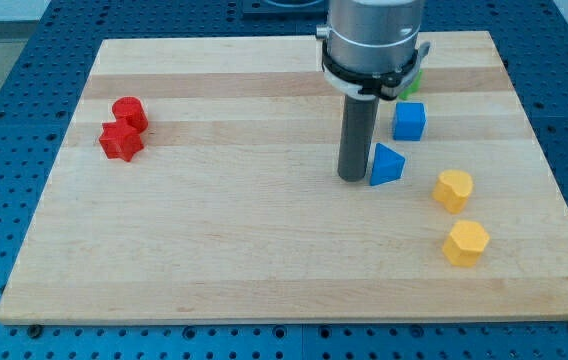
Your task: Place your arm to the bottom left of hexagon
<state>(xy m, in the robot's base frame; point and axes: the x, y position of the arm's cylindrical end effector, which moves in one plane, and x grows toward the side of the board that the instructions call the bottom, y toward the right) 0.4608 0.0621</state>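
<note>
Nearest the table's bottom edge, toward its right side, sits the yellow hexagon (pixel 465 243), with a second yellow block (pixel 453 189) just above it. My tip (pixel 352 177), a bare rod holding nothing, touches the blue wedge (pixel 386 164), up-left of the hexagon. A blue cube (pixel 409 121), a half-hidden green block (pixel 411 82) and two touching red blocks (pixel 123 130) lie farther off.

The yellow hexagon and my tip

The yellow hexagon (pixel 466 243) lies flat on the wooden board, near the view's bottom right, just below another yellow block. My tip (pixel 352 178) rests on the board up and to the view's left of it, well apart, touching a blue block.
</note>
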